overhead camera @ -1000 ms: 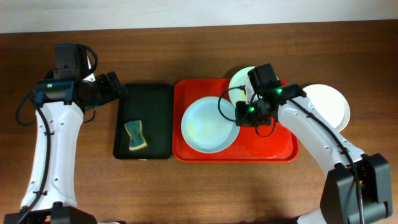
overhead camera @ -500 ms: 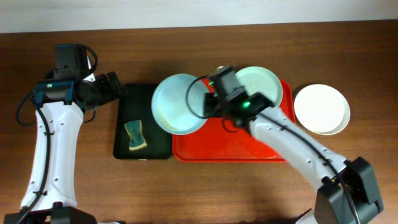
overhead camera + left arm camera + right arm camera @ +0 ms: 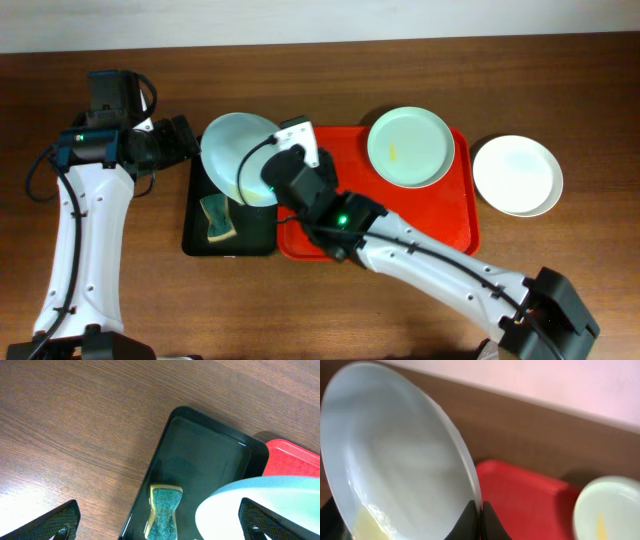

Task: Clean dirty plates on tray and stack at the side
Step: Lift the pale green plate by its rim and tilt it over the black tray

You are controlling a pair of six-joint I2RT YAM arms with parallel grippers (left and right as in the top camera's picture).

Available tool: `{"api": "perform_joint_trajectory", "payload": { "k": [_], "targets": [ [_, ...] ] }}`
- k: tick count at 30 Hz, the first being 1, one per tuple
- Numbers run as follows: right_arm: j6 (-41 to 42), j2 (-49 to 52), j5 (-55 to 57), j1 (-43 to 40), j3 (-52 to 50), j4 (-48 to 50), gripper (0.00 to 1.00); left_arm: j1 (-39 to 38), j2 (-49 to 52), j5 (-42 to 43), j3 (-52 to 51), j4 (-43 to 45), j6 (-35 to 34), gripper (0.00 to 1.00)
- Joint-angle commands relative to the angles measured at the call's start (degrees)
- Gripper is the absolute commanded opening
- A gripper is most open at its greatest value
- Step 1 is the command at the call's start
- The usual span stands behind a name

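Your right gripper [image 3: 480, 515] is clamped tight on the rim of a round pale blue plate [image 3: 238, 157]. The plate is up in the air and tipped on its side. It hangs over the far right corner of the narrow black plastic tray [image 3: 252, 232]. In the right wrist view, the two black fingers [image 3: 468, 522] pinch the rim, one on each side. You can also see a soft yellow smear [image 3: 370, 522] low on the inside of the plate.

Your left gripper [image 3: 190, 140] is spread wide and has nothing in it. It hangs over the brown wooden table [image 3: 200, 310], just beside the far left corner of the black plastic tray.

A green and yellow sponge [image 3: 217, 218] lies in the black plastic tray, close to its near left corner. The low edge of the tipped plate is near the sponge. You cannot tell if they touch.

The big bright red plastic tray [image 3: 400, 225] sits just to the right of the black one, side by side with it. Your right arm reaches across the near left part of the red tray. A round pale mint-green plate [image 3: 410, 147] lies flat in the far right corner of the red tray. It has a small yellow mark [image 3: 395, 153] on it.

A round white plate [image 3: 517, 175] lies flat on the table, off the tray, just beside the tray's right edge.
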Motion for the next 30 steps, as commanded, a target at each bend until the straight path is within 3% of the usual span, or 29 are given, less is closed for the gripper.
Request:
{"api": "perform_joint_trajectory", "payload": {
  "k": [1, 7, 18, 30],
  "targets": [
    [-15.74, -1.14, 10.36, 2.36, 1.05, 5.44, 0.04, 0.09, 0.07, -0.63, 0.15, 0.0, -0.57, 0.99],
    [-36.7, -1.14, 12.59, 4.13, 1.05, 17.51, 0.04, 0.09, 0.07, -0.63, 0.15, 0.0, -0.57, 0.99],
    [-59.52, -1.14, 12.59, 6.12, 1.05, 35.58, 0.04, 0.09, 0.07, -0.63, 0.15, 0.0, -0.57, 0.99],
    [-68.3, -1.14, 12.57, 6.14, 1.05, 47.56, 0.04, 0.09, 0.07, -0.63, 0.15, 0.0, -0.57, 0.99]
  ]
}}
